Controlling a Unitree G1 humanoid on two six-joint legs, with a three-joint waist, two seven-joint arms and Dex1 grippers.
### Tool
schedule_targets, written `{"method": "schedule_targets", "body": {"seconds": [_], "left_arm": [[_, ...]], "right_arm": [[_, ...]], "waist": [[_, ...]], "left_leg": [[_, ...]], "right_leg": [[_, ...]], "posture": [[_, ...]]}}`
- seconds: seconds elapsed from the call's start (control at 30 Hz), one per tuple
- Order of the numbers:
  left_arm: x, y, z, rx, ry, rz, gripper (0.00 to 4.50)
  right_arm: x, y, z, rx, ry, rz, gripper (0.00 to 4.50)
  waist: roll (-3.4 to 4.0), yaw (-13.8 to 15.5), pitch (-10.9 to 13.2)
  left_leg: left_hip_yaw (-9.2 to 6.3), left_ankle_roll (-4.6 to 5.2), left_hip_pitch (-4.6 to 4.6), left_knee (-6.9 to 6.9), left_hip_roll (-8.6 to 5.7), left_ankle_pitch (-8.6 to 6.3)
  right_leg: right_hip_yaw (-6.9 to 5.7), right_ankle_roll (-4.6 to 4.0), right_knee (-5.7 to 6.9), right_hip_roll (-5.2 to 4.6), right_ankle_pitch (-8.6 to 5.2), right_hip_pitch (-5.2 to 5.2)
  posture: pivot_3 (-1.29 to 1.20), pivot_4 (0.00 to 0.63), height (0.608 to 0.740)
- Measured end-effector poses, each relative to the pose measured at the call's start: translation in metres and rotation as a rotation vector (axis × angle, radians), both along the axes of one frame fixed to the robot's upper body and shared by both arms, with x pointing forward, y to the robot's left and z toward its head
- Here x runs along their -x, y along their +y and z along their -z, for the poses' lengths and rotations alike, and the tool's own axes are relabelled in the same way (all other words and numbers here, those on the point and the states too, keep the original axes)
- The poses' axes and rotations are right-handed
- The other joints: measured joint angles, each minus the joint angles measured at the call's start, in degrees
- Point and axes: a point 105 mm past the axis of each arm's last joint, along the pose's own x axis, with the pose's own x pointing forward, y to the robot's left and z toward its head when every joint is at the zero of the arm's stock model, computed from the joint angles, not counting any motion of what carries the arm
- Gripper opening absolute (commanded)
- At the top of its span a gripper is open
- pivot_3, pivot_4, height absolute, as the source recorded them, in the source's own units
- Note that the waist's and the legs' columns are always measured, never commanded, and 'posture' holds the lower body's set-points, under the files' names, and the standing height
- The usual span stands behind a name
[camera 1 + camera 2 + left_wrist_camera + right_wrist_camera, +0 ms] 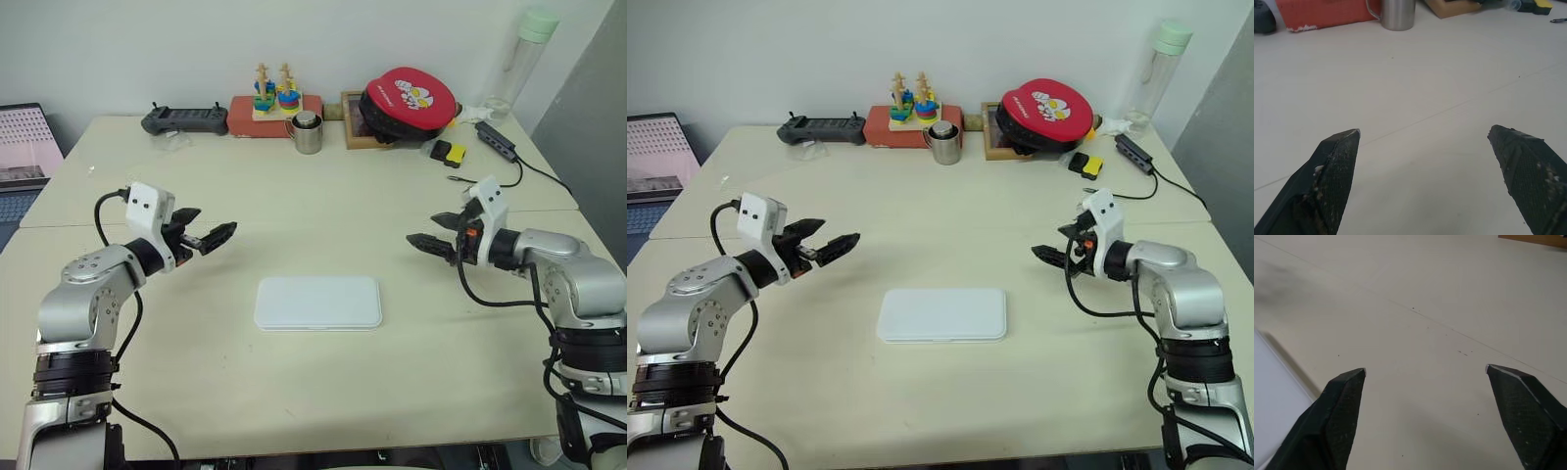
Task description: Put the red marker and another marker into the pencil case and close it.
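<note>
White plastic pencil case: one item, flat rectangular box with rounded corners, lid down and flush, lying lengthwise on the pale tabletop roughly midway between the two arms. Surface plain, no visible latch or marking from the head views. Contents cannot be seen through the lid.

Left gripper: to the left of the case and a little beyond it, raised off the table, black fingers spread apart, nothing between them. Its wrist view confirms a wide empty gap over bare tabletop.

Right gripper: to the right of the case and a little beyond it, likewise raised, fingers spread, holding nothing. A white edge of the case shows at the side of its wrist view.

Red marker and purple highlighter: neither lies loose on the table around the case.

Progress, by judgement: the case reads as closed and both grippers stand clear of it, so the task looks finished or very nearly so, on the assumption that both markers are inside. What may remain is only confirming the lid is fully seated.

Beyond the case, along the far edge: steel mug, orange base with stacked toy rings, black handheld controller, red round pouch, clear bottle with a green cap.
</note>
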Motion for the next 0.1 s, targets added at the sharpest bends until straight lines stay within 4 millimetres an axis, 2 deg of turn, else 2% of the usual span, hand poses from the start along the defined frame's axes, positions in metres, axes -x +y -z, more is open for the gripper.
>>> {"method": "schedule_targets", "body": {"seconds": [0.1], "left_arm": [[0.0076, 0.0090, 0.0135, -0.009, 0.042, -0.024, 4.50]], "right_arm": [[0.0003, -0.0011, 0.0015, 0.000, -0.004, 0.009, 4.48]], "waist": [[0.00, 0.1, 0.0]], "left_leg": [[-0.02, 0.00, 0.00, -0.01, 0.00, 0.00]], "right_leg": [[0.00, 0.00, -0.01, 0.00, 0.00, 0.00]], "posture": [[0.00, 0.150, 0.740]]}}
